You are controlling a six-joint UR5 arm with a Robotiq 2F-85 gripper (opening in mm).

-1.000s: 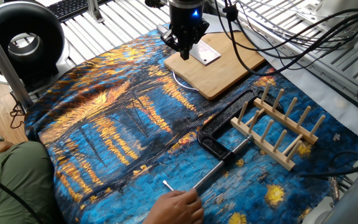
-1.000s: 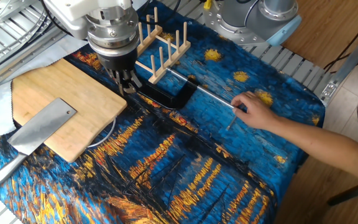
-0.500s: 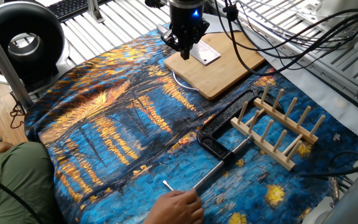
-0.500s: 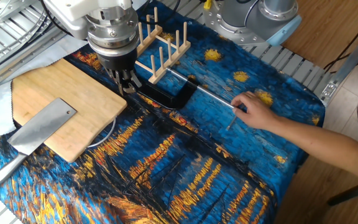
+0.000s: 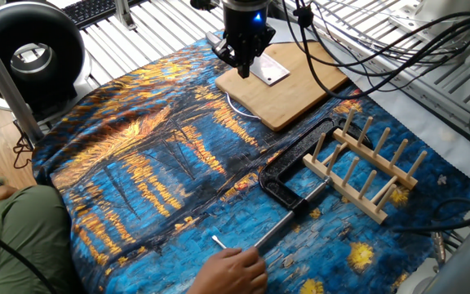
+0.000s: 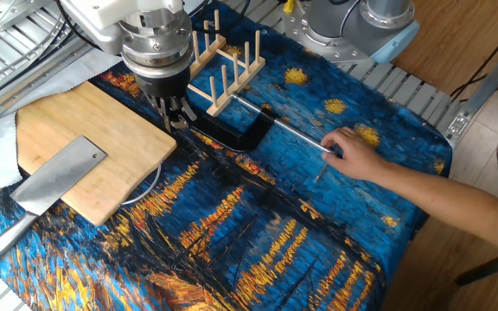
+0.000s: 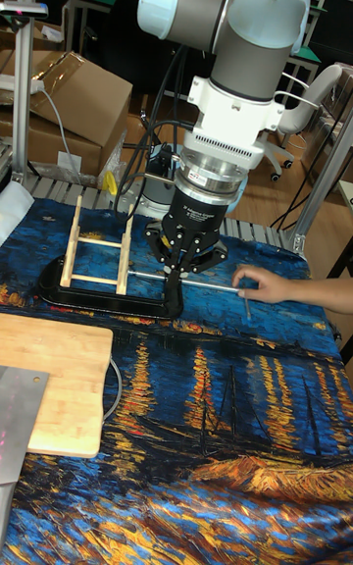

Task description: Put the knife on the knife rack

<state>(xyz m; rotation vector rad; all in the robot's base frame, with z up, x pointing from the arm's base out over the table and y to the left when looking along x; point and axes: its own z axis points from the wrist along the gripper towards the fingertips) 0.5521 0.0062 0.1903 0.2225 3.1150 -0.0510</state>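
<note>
Knife [image 6: 54, 181] whereabouts?

Lying flat, blade on the board [image 6: 85, 130] at one corner, handle hanging off that edge onto the cloth [image 6: 258, 250]. Not yet picked up.

And the rest, biggest down?

Rack [image 6: 223, 65] off the board's opposite side, upright, two rows of pegs. Clamp [image 6: 232, 134] between board and rack, touching the rack's base. Gripper [image 6: 178, 119] hovering over the cloth beside the board's wire-handle edge, apart from the knife. Closed; nothing seen between the fingers. Somebody's hand [image 6: 353, 155] on the clamp's rod end, well away from the board.

Best way to manage the pickup?

Probably cross the board to the handle, not the flat blade. Line the fingers across the handle where it overhangs, so one can get under. Squeeze firmly; likely slippery steel, with a heavy blade. Then lift level and keep clear of the clamp and that hand.

Counts?

One knife, one board, one rack, one clamp, one gripper, one hand.
</note>
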